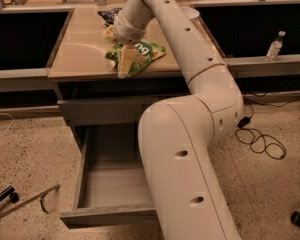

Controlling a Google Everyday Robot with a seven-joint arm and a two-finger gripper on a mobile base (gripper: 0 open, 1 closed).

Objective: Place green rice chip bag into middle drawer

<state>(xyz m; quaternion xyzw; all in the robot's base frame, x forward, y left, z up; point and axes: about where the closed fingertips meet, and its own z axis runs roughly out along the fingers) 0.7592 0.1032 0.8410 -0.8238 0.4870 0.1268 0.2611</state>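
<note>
The green rice chip bag (142, 53) lies on the tan tabletop (82, 51) near its front edge. My gripper (123, 66) points down at the bag's front left corner and touches or overlaps it. The bag rests on the table. The middle drawer (107, 184) is pulled out below the table, grey and with nothing inside. My white arm covers its right side.
A dark blue and white snack bag (109, 15) lies at the back of the table. The top drawer front (102, 109) is shut. A water bottle (274, 46) stands on a ledge at right. Cables (260, 140) lie on the floor at right, a metal rod (25, 204) at left.
</note>
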